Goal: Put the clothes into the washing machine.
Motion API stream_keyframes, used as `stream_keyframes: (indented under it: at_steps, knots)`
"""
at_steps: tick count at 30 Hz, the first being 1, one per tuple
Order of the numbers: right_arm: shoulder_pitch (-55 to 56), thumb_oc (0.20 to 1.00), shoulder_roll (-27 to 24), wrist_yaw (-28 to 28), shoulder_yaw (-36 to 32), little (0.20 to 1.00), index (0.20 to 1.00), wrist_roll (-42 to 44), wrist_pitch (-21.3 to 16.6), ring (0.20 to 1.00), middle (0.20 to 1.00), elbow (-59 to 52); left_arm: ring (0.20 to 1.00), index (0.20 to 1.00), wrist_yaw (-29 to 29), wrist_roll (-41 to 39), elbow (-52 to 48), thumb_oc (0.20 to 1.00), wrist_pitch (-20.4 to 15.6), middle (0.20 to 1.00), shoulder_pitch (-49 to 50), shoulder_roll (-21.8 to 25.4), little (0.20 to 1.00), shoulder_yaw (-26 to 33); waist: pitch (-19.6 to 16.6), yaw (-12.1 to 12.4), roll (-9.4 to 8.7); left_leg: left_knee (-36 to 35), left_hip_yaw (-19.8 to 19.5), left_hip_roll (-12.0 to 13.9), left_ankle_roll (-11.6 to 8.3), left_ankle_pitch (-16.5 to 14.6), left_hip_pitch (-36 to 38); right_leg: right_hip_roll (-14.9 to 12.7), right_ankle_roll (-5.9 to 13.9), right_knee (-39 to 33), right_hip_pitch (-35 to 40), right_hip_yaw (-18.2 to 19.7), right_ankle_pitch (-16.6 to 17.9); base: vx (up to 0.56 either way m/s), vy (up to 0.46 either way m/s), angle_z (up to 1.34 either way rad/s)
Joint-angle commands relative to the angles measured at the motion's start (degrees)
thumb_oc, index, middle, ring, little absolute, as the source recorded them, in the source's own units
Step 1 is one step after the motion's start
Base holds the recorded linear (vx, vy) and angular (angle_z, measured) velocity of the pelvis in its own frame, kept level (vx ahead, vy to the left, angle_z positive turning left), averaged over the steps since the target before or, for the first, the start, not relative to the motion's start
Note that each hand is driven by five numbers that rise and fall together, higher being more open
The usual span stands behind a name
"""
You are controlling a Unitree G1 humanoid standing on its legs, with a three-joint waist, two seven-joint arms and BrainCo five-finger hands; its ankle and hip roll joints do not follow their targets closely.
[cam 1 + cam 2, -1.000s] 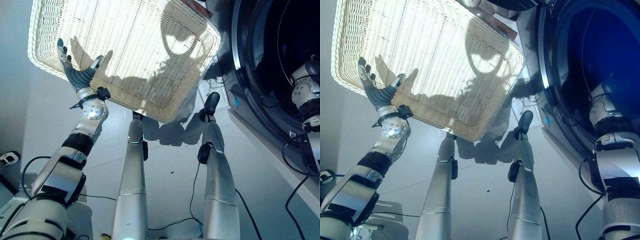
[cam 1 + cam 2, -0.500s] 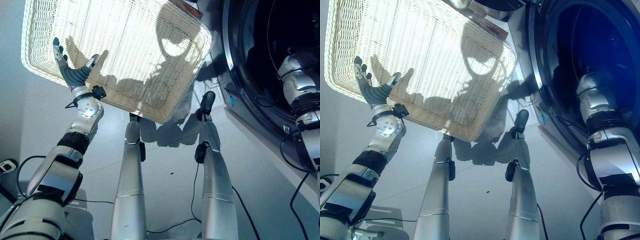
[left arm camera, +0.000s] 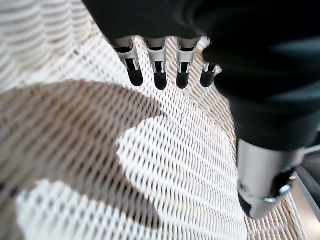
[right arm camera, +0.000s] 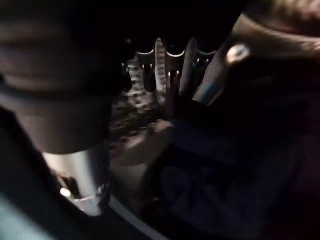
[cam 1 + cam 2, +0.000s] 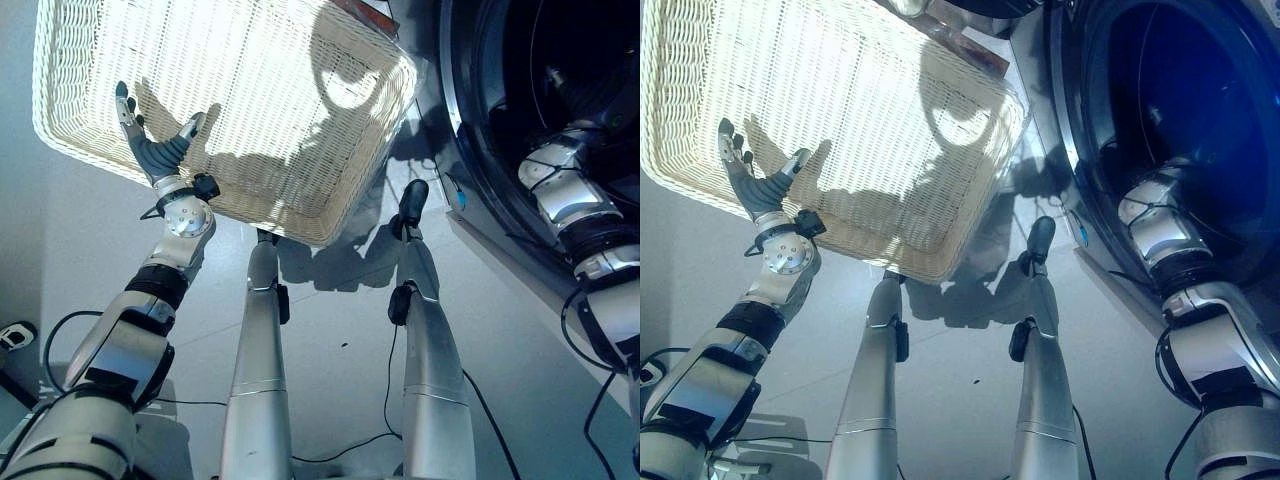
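While the left hand (image 5: 152,148) hangs over the near left part of the white wicker basket (image 5: 250,60), its fingers (image 3: 157,75) are straight and spread, the thumb apart, and they hold nothing. No cloth shows on the woven bottom of the basket, which lies on the floor to the left of the washing machine (image 5: 470,90). On the right, the right arm reaches through the round door opening into the dark drum (image 5: 1180,90). Inside the drum the right hand (image 4: 170,67) shows dimly, close to dark blue clothes (image 4: 225,170), and its fingers are spread.
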Motion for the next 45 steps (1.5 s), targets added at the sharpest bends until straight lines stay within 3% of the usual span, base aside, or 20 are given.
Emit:
stream_keyframes:
  at_steps: [1,10,16,22,29,33,38,40,41,43,45]
  knots:
    - [2.04,1.000,-2.60,0.14,1.75,1.000,1.000,-6.65,-0.11,1.000,1.000,-3.63,1.000,1.000,1.32,4.79,-2.28,1.000,-1.74,1.000,2.03,-1.28,1.000,3.63,-0.43,-0.96,2.09,-1.86,-0.84,-1.86,4.59,-2.03,4.37,0.57,5.45,6.72,3.17,-1.18,-6.13,-0.05,0.010,-0.03]
    - [14.96,1.000,2.22,6.49,2.47,1.000,1.000,-12.91,-3.65,1.000,1.000,-5.24,1.000,1.000,-6.14,5.33,-3.08,1.000,0.78,1.000,9.12,-5.99,1.000,2.02,-0.43,-1.23,1.05,-2.30,0.98,-1.43,5.51,-2.71,12.97,-0.38,5.92,6.02,11.16,-1.51,-5.78,-0.05,-0.016,0.02]
    - [24.37,1.000,6.45,11.37,3.10,1.000,1.000,-14.55,-9.78,1.000,1.000,-2.76,1.000,1.000,-10.08,10.31,-2.89,1.000,1.42,1.000,16.97,-9.71,1.000,0.78,-0.43,0.04,0.89,-6.03,3.16,0.04,5.48,-3.00,23.76,-3.33,7.10,2.28,21.77,-3.29,-5.42,-0.06,-0.051,0.01]
    - [31.39,1.000,8.60,21.92,4.87,1.000,1.000,-15.57,-15.54,1.000,1.000,-6.14,1.000,1.000,-12.97,14.35,-2.56,1.000,3.17,1.000,23.09,-10.22,1.000,-0.04,-0.43,1.06,1.15,-10.39,5.21,0.88,4.74,-2.98,35.46,-5.09,7.83,-0.84,32.87,-4.42,-6.08,-0.06,0.005,-0.01]
    - [38.84,1.000,9.04,34.22,6.76,1.000,1.000,-13.41,-19.43,1.000,1.000,-6.83,1.000,1.000,-23.80,15.64,1.60,1.000,5.27,1.000,28.35,-10.22,1.000,-1.40,-0.43,2.15,2.28,-14.73,6.53,0.18,4.47,-2.87,48.80,-6.95,8.33,-4.02,46.47,-5.15,-7.02,-0.01,0.027,0.02]
    - [45.66,1.000,11.29,43.51,6.31,1.000,1.000,-6.50,-20.49,1.000,1.000,-5.02,1.000,1.000,-30.14,15.36,5.64,1.000,6.28,1.000,33.46,-10.29,1.000,-1.07,-4.78,2.29,2.28,-16.48,6.98,-0.02,4.20,-3.20,54.38,-6.61,7.93,-6.32,53.26,-5.86,-7.84,0.07,0.001,0.08]
    - [55.35,1.000,18.19,59.18,0.58,1.000,1.000,7.98,-16.40,1.000,1.000,3.11,1.000,1.000,-39.90,15.52,9.95,1.000,9.52,1.000,41.76,-11.28,1.000,3.06,-11.89,1.84,2.16,-18.57,7.95,0.69,3.73,-2.82,60.96,-5.56,7.02,-8.23,60.34,-6.50,-8.84,0.16,-0.014,0.03]
    - [56.34,1.000,19.17,60.41,-0.43,1.000,1.000,8.11,-15.92,1.000,1.000,5.55,1.000,1.000,-41.64,15.53,10.88,1.000,10.17,1.000,42.98,-11.53,1.000,3.72,-13.19,1.79,2.19,-18.94,8.15,0.86,3.67,-2.78,62.11,-5.40,6.90,-8.61,61.57,-6.69,-8.98,0.23,-0.016,0.06]
    - [58.46,1.000,21.76,63.39,-3.21,1.000,1.000,9.63,-13.70,1.000,1.000,13.72,1.000,1.000,-46.23,16.59,14.05,1.000,11.37,1.000,46.10,-12.23,1.000,5.06,-17.20,1.90,2.40,-19.92,8.79,1.29,3.55,-2.79,65.09,-4.91,6.60,-9.70,64.92,-7.17,-9.39,0.24,-0.014,0.11]
    - [58.52,1.000,21.91,63.50,-3.33,1.000,1.000,9.61,-13.73,1.000,1.000,14.25,1.000,1.000,-46.41,16.65,14.24,1.000,11.38,1.000,46.25,-12.25,1.000,5.07,-17.37,1.91,2.43,-19.98,8.84,1.35,3.52,-2.82,65.33,-4.86,6.59,-9.85,65.23,-7.25,-9.39,0.17,-0.005,0.11]
    - [58.93,1.000,23.82,64.85,-5.70,1.000,1.000,10.19,-10.98,1.000,1.000,21.62,1.000,1.000,-49.83,17.59,17.33,1.000,12.01,1.000,47.72,-12.93,1.000,5.32,-20.86,2.12,2.81,-20.57,9.81,1.79,3.27,-3.14,67.32,-4.51,6.49,-11.27,67.87,-7.91,-9.52,0.20,0.015,0.05]
